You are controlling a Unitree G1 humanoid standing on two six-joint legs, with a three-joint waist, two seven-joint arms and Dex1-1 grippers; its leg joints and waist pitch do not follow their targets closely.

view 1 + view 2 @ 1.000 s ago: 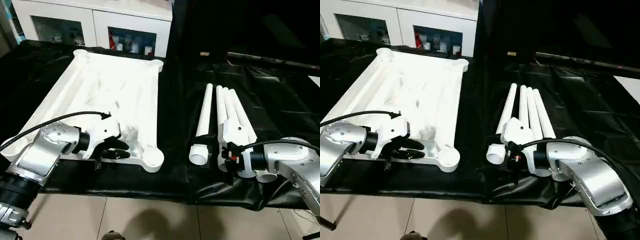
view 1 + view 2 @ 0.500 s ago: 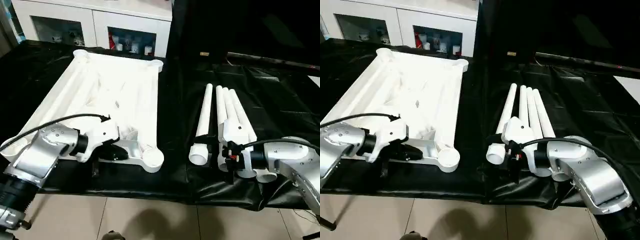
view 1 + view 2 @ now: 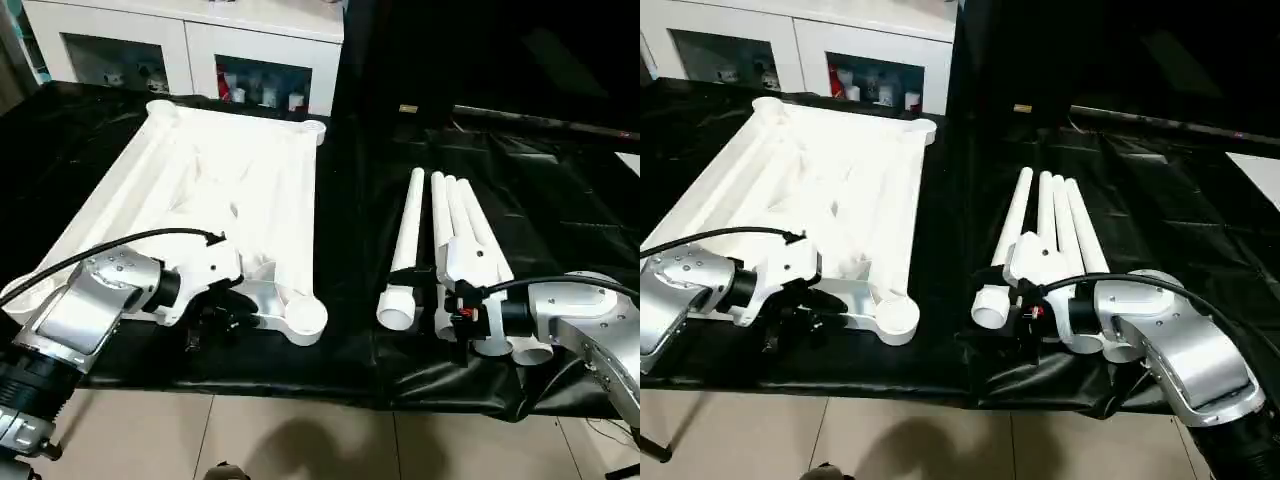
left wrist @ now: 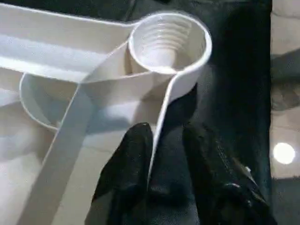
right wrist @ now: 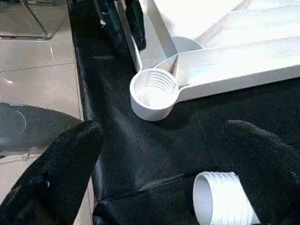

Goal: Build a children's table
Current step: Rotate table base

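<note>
The children's table (image 3: 215,195) lies upside down on the black-cloth-covered work table (image 3: 560,200), ribbed underside up, filling the left half and running from near the back edge to just short of the front edge. Its near corner socket (image 4: 168,42) sits close to the front edge, threads showing inside.

My left gripper (image 4: 164,154) is at that front rim, just beside the socket. My two black fingers (image 4: 129,159) straddle the thin white rim, one inside the tray and one outside over the cloth, standing open around the table's edge without pinching it.

The four white legs (image 3: 450,225) lie side by side on the right half of the work table, their threaded ends toward the front edge. My right gripper (image 5: 164,173) hovers low over those near ends with its fingers (image 5: 65,164) spread wide apart, holding nothing; the threaded end of one leg (image 5: 220,197) lies between them on the cloth, and I cannot tell whether either finger touches it.

Behind the work table stands a white cabinet (image 3: 200,30) with glass doors.
</note>
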